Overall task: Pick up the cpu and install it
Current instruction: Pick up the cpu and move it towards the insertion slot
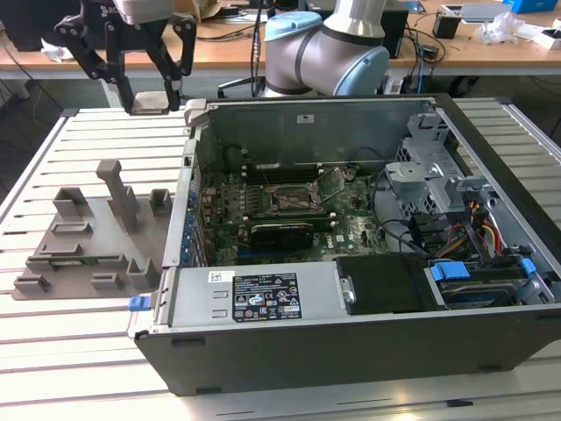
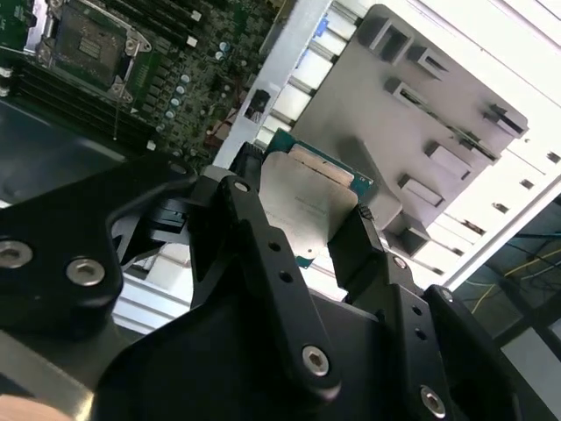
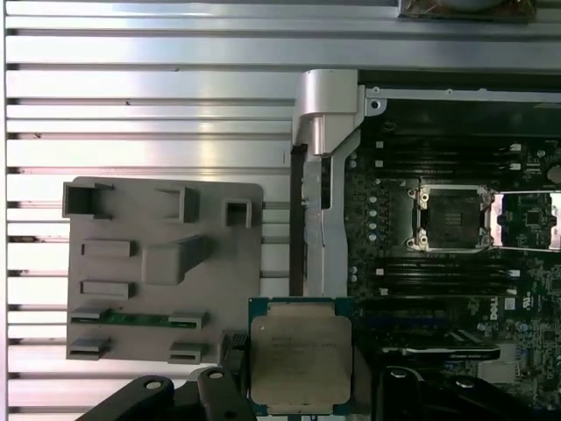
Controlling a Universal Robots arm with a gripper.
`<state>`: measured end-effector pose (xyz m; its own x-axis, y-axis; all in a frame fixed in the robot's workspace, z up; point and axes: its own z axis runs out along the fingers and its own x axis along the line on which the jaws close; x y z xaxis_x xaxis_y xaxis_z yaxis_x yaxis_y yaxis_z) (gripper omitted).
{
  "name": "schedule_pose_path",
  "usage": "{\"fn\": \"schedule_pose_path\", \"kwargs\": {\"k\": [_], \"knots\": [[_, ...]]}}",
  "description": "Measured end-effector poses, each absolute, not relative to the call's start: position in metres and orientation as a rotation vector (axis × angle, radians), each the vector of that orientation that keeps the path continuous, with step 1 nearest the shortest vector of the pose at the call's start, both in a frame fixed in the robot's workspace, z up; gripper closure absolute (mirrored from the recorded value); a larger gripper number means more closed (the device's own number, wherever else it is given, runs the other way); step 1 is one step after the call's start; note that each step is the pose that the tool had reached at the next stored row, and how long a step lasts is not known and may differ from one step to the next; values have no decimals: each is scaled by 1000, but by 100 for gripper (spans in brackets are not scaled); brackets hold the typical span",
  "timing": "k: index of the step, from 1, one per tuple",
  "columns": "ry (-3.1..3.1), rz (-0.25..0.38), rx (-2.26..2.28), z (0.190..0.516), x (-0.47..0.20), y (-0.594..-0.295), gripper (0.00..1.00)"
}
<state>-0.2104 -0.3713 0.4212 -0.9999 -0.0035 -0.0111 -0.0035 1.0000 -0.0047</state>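
The black gripper (image 3: 302,373) pinched the small, flat, square cpu with a pale silver-grey metal top (image 3: 301,355) by two opposite edges, one finger on each side. The chip was held in the air above the slatted aluminium table (image 1: 53,368). In the exterior view it sat high towards the exterior view's left, beyond the grey moulded fixture tray (image 1: 88,237) and just off the far corner of the open dark computer case (image 1: 351,351).

The cpu lay flat, with its metal top turned up towards both wrist cameras. It looked close to square, so no long axis could be told. In the first wrist view its edges ran in line with the table slats and the case wall. Its green rim showed along the far side in the second wrist view (image 2: 307,197).

The underside was hidden. The near edge was covered by the gripper body, and the exact contact of the finger pads could not be made out. In the exterior view the cpu (image 1: 151,101) showed as a dull grey slab between the fingers. The black square socket frame (image 3: 451,215) lay open on the green motherboard (image 3: 386,263), well apart from the chip.
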Motion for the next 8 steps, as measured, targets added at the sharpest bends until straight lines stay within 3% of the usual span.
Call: {"fn": "schedule_pose_path", "kwargs": {"k": [8], "knots": [[3130, -8, -5, 420, -187, -371, 45]]}}
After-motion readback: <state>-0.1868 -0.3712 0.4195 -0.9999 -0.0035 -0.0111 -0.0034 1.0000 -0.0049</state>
